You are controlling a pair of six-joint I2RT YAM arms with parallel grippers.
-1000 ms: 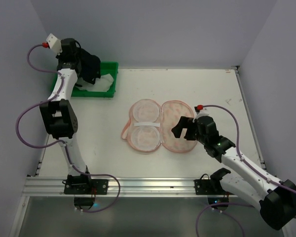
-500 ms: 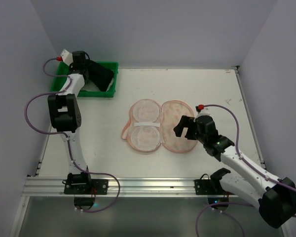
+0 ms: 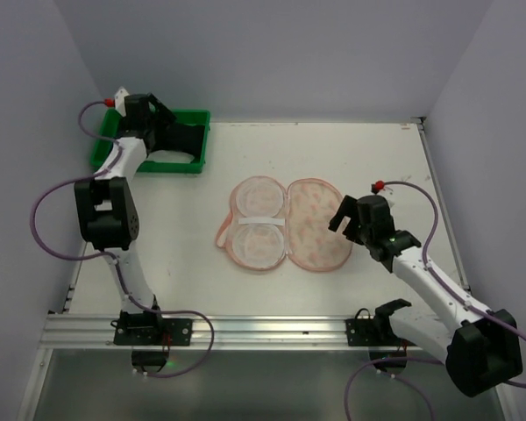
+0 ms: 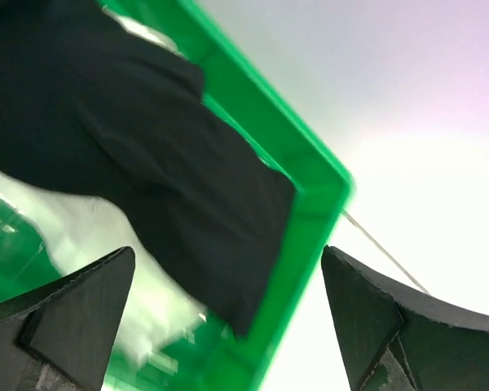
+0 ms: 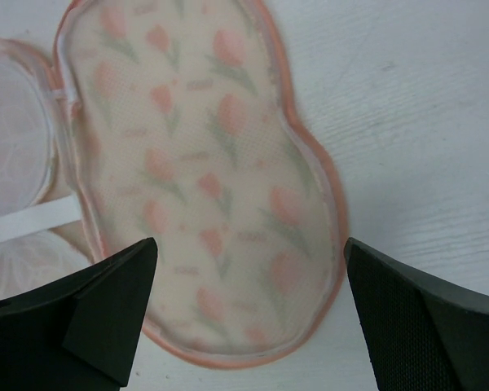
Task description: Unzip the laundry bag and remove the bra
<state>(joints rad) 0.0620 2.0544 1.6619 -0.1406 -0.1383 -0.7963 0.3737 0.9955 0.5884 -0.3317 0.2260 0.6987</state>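
Observation:
The laundry bag (image 3: 280, 224) lies unzipped and spread flat mid-table, with its mesh half (image 5: 8, 147) on the left and its tulip-print half (image 5: 204, 187) on the right. The black bra (image 3: 184, 140) rests in the green tray (image 3: 202, 118) at the far left corner. My left gripper (image 3: 165, 132) hovers over it, open, with nothing between its fingers. In the left wrist view the bra (image 4: 147, 138) lies against the tray wall (image 4: 310, 195), beyond my left gripper (image 4: 228, 326). My right gripper (image 3: 342, 224) stands open just above the bag's right edge; in its own view the right gripper (image 5: 248, 318) is empty.
Something white (image 4: 90, 236) lies in the tray under the bra. A white strap (image 5: 28, 221) crosses the bag's mesh half. Walls close in at the back and on both sides. The metal rail (image 3: 245, 329) with both arm bases runs along the near edge.
My left gripper has opened and let go of the bra, which now lies in the tray. My right gripper has drawn back to the right, over the right edge of the bag's print half.

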